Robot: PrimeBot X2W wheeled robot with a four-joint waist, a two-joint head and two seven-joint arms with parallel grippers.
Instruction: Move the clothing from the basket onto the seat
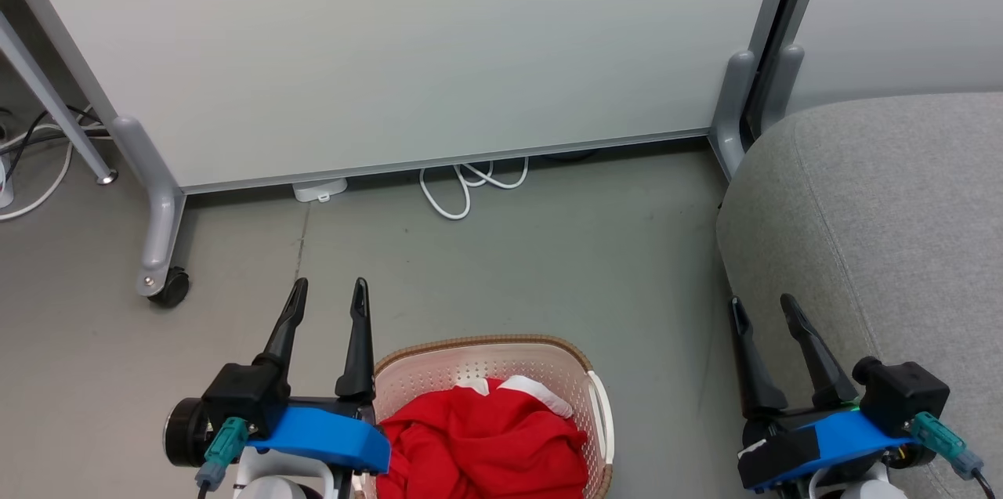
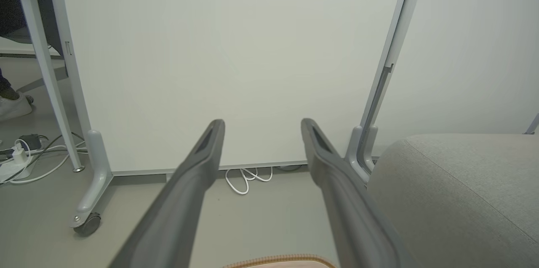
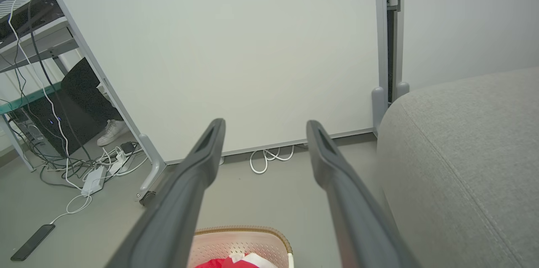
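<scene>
Red clothing [image 1: 486,444] with a white trim band lies heaped in the cream basket [image 1: 478,362] on the floor at the bottom middle of the head view. The basket's brown rim [image 2: 282,259] edges the left wrist view, and its perforated wall [image 3: 242,247] and the red clothing [image 3: 221,263] show in the right wrist view. The grey seat [image 1: 885,225] fills the right side. My left gripper [image 1: 327,291] hovers open just left of the basket. My right gripper [image 1: 762,307] stands open at the seat's front edge. Both hold nothing.
A white partition panel [image 1: 392,45] on grey wheeled feet [image 1: 161,280] stands behind the basket. White cable loops [image 1: 466,186] lie under its lower edge. In the right wrist view, more cables, a power strip [image 3: 94,173], a phone [image 3: 31,242] and a person's white shoe [image 3: 110,131] are at far left.
</scene>
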